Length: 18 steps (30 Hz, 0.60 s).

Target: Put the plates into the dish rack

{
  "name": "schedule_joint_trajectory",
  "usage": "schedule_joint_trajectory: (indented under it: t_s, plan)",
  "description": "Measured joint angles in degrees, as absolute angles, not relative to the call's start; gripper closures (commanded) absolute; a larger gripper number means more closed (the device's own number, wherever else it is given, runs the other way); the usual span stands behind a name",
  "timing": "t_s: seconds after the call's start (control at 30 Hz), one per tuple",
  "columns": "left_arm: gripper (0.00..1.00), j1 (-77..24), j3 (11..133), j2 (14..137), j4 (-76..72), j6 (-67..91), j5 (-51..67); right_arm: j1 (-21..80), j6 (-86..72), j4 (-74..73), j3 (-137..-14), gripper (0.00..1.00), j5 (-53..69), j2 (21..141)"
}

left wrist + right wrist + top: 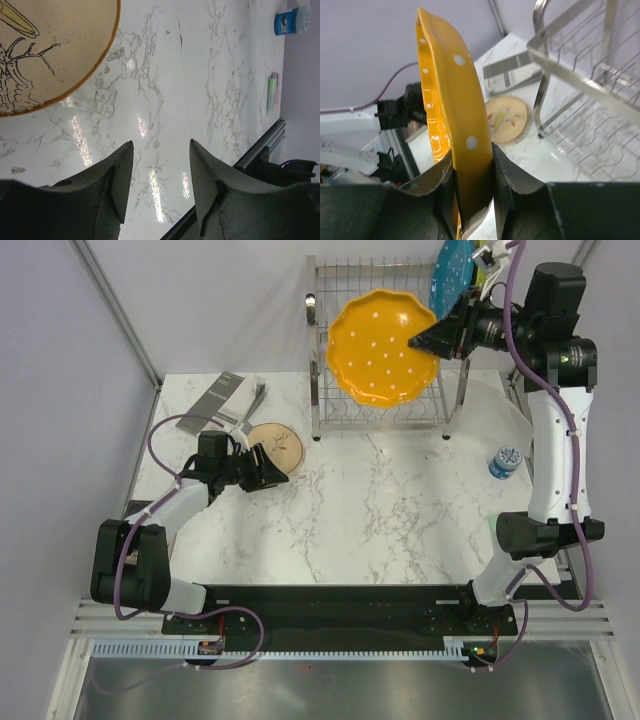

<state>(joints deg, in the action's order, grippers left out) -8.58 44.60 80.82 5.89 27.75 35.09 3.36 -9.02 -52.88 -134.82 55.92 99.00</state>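
Closest to the lens, the dark fingers of the right gripper (pixel 471 167) are closed on one part of the rim of the orange scalloped plate with white dots (pixel 451 85). It stands on edge between them, lifted in the air near the tall dish rack of shiny steel wire (pixel 330 405). One teal blue dotted plate (pixel 452 275) already sits at the right side of the upper tier, very near to the right wrist. The tan round plate with a printed drawing (pixel 275 447) lies flat on the white marble table (pixel 400 510). The left gripper (pixel 268 468) is just beside its rim, with the jaws apart and nothing between them. I judge that the step in hand is bringing the orange plate to a slot. The hold is only at one small part of the rim (the rest of the plate hangs free), so the plate may swing or slip if it touches a wire. Its wide edge can also knock the teal plate, or miss the slot and fall to the table.
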Motion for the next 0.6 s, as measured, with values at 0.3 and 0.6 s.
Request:
schedule_joint_trajectory:
  t_s: [0.3,0.6]
  plan:
    - [0.45,-8.6,44.6,80.8,5.9,27.7,35.1,1.3,-15.6,-41.0,-150.1,1.0,49.7,108.9]
    - [0.45,-8.6,42.6,79.0,6.3,27.1,35.0,1.3,-23.0,-25.3,-148.6,1.0,31.2,114.9]
